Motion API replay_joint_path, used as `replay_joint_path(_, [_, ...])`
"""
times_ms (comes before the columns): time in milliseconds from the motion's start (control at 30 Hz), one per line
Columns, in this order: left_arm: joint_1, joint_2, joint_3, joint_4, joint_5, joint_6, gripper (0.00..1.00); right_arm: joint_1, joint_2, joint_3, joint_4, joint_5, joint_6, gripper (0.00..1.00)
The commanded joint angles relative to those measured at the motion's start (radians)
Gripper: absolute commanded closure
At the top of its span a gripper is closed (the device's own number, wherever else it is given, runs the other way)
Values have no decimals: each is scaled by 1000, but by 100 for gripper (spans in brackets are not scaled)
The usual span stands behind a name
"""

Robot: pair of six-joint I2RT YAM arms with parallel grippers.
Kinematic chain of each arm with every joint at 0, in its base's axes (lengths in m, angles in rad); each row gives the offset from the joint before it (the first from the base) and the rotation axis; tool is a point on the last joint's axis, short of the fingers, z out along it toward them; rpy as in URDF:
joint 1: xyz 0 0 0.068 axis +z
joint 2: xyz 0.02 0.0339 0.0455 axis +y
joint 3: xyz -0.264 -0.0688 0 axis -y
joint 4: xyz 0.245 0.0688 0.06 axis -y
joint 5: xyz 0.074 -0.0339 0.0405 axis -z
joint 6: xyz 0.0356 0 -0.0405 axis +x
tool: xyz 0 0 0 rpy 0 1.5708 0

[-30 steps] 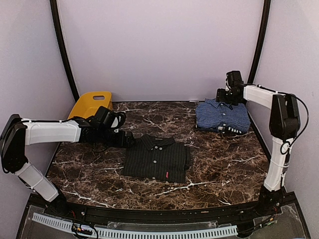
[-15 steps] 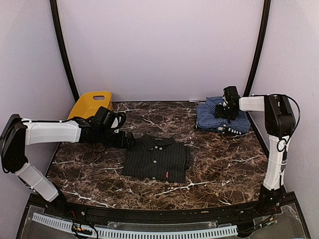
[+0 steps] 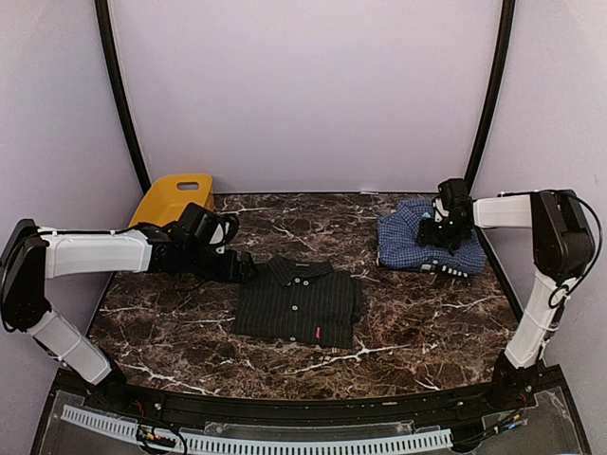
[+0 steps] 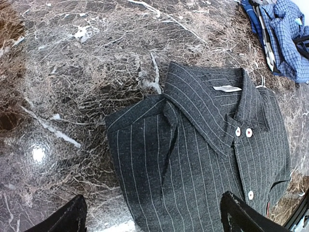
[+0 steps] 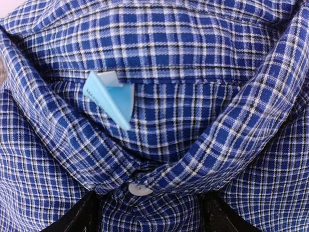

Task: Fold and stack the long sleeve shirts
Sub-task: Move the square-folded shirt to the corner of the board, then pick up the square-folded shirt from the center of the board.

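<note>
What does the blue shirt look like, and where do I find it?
Look at the dark marble table and go to its far right corner, where the right gripper is down at a bundle of cloth. That bundle is the blue shirt. It has tiny checks and a light blue label inside its collar, while the black shirt in the middle has thin stripes.

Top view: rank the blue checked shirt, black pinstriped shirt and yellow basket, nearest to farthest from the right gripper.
1. blue checked shirt, beneath the right gripper, far right.
2. black pinstriped shirt, table centre.
3. yellow basket, far left corner.
</note>
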State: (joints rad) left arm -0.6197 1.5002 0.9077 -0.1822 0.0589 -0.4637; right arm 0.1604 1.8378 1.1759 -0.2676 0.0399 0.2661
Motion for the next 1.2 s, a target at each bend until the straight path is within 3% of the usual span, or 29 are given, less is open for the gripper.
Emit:
replay_joint_path(0, [5,-52,-27,-34,-9,12,5,44,-82,-93,-171,-48,-8,29])
replay_joint_path(200, [6,-73,-42,-45,2,25,3,91,-209,-170,-211,-44,-12,27])
replay_joint_path(467, [15,-83,-43,-60,23,33,1,172,-358,-60,-248,27,-25,21])
replay_joint_path(733, [59,-69,-77,-2,193,14,1,382,-518,-218,-135,-141,129,19])
replay_joint_path(967, [102,-20,-109,50,315,-1,2,599,-502,-365,12,-144,320,19])
replay_joint_path(1167, [143,33,-144,125,420,-31,2,658,-425,-423,131,-127,444,20])
